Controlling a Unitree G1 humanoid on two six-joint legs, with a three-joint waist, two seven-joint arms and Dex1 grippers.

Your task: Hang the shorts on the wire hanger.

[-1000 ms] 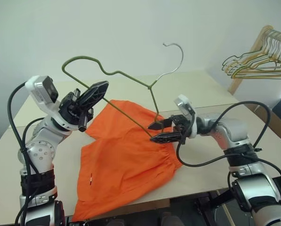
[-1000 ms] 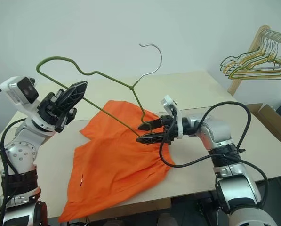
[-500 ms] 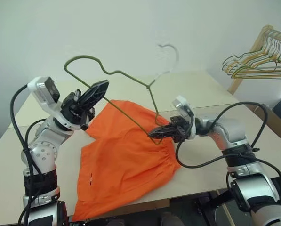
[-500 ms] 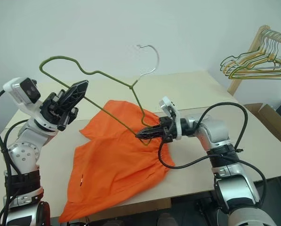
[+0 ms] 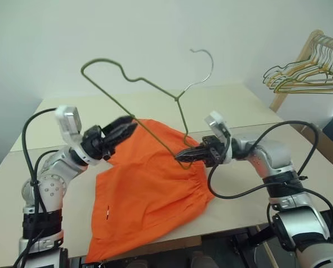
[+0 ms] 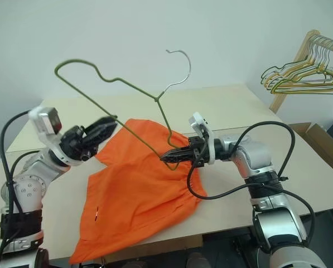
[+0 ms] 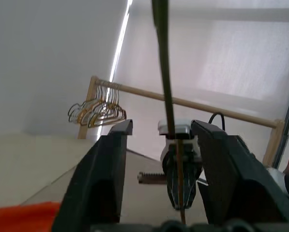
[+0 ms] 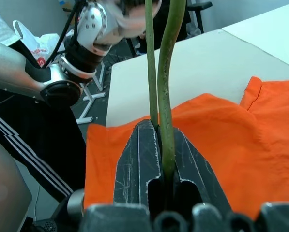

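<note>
Pale table (image 5: 250, 111) (2 butted tops), yellow-green hangers (image 5: 305, 75) on a wooden rack (image 5: 305, 50) beside it

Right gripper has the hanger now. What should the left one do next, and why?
Probably lower the left gripper onto the shorts. It stands open, off the wire hanger, which the right gripper clamps at its lower corner; the shorts lie flat on the table.
</note>
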